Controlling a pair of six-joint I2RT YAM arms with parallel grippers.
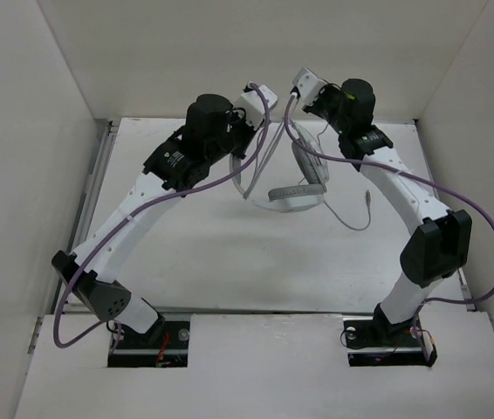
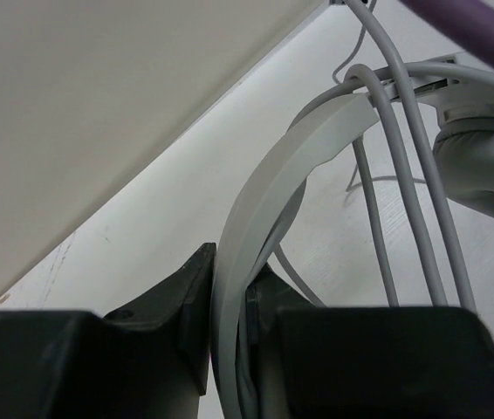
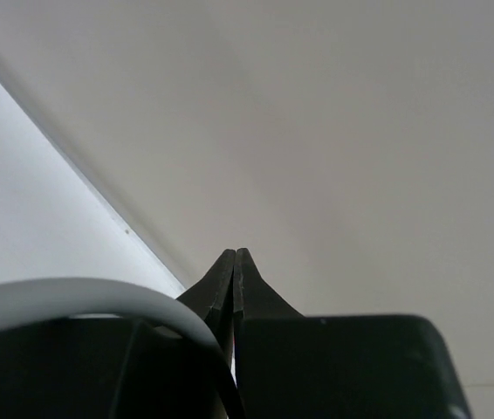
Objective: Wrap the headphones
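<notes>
The light grey headphones (image 1: 295, 194) hang tilted above the middle far part of the table, between the two wrists. My left gripper (image 2: 229, 262) is shut on the curved headband (image 2: 273, 175). One padded earcup (image 2: 483, 166) shows at the right of the left wrist view. Several turns of the thin grey cord (image 2: 404, 131) cross the headband near that earcup. My right gripper (image 3: 234, 253) is shut, and the cord (image 3: 55, 292) curves across the lower left of its view. The loose end of the cord (image 1: 352, 225) lies on the table with its small plug (image 1: 366, 199).
White walls enclose the table (image 1: 229, 253) at the back, left and right; both wrists are close to the back wall (image 1: 273, 52). Thick purple cables (image 1: 483, 227) loop off both arms. The arm bases stand at the near edge.
</notes>
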